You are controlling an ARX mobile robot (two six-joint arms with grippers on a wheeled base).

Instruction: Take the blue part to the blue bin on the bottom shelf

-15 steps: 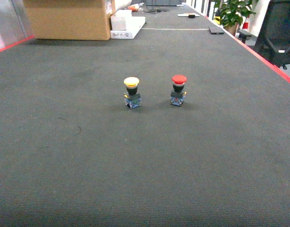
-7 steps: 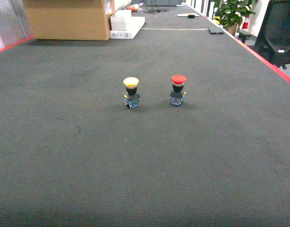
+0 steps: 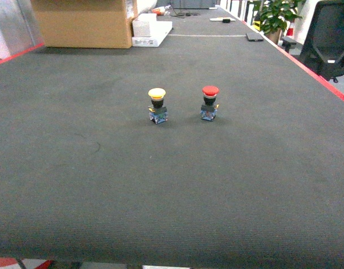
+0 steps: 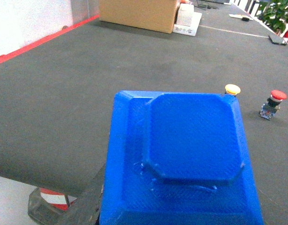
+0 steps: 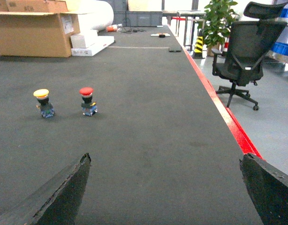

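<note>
Left hand of mine carries the blue part [image 4: 191,154]; it fills the space right under my wrist, fingers hidden, so the grip I cannot tell. Right hand [image 5: 165,187] is wide open and empty above the table [image 5: 148,140]. Ahead stand the yellow button [image 3: 157,105] and red button [image 3: 209,102].

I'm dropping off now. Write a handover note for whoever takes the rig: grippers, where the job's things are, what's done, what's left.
Left gripper: one dark finger shows under the blue part, which fills the wrist view off the table edge, apparently held.
Right gripper: open, empty, low over the table.
Blue bins on a shelf: beyond the chair, at the top right edge of the right wrist view.
Done: part apparently picked.
Left: go to the shelf, place the part in the bin.
Yellow button and red button stand untouched.
</note>
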